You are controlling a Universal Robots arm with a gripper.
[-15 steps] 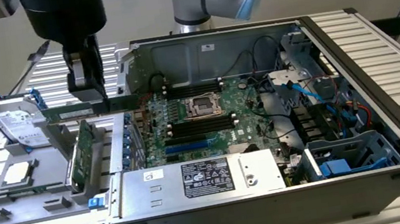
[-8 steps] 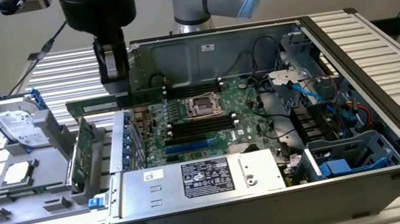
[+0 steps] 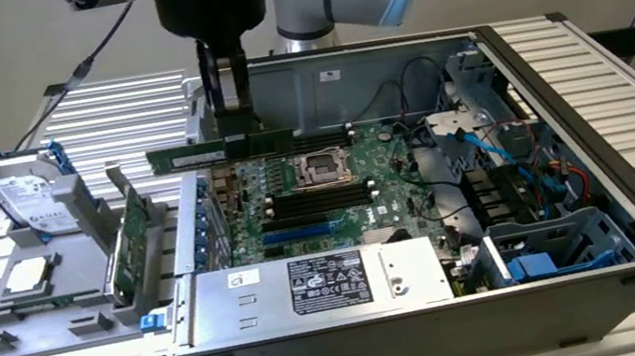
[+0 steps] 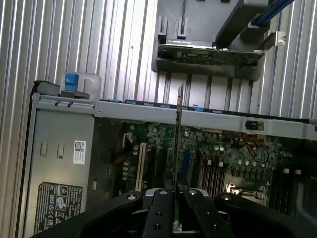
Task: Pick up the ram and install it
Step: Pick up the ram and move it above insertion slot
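Observation:
The ram (image 3: 207, 152) is a long thin green stick that hangs level in the air over the far edge of the open computer case's motherboard (image 3: 333, 190). My gripper (image 3: 238, 133) comes down from above and is shut on the stick near its middle. In the wrist view the ram (image 4: 178, 134) shows edge-on as a thin line rising from between my black fingers (image 4: 158, 213). The black memory slots (image 3: 318, 199) lie below and nearer the camera, beside the processor socket (image 3: 325, 165).
A grey holder (image 3: 10, 314) on the exterior view's left carries a silver hard drive (image 3: 28, 195) with blue rails, a green expansion card (image 3: 131, 239) and a small chip (image 3: 30, 273). The power supply (image 3: 333, 280) fills the case's near side. Cables (image 3: 504, 160) and drive bays crowd its right.

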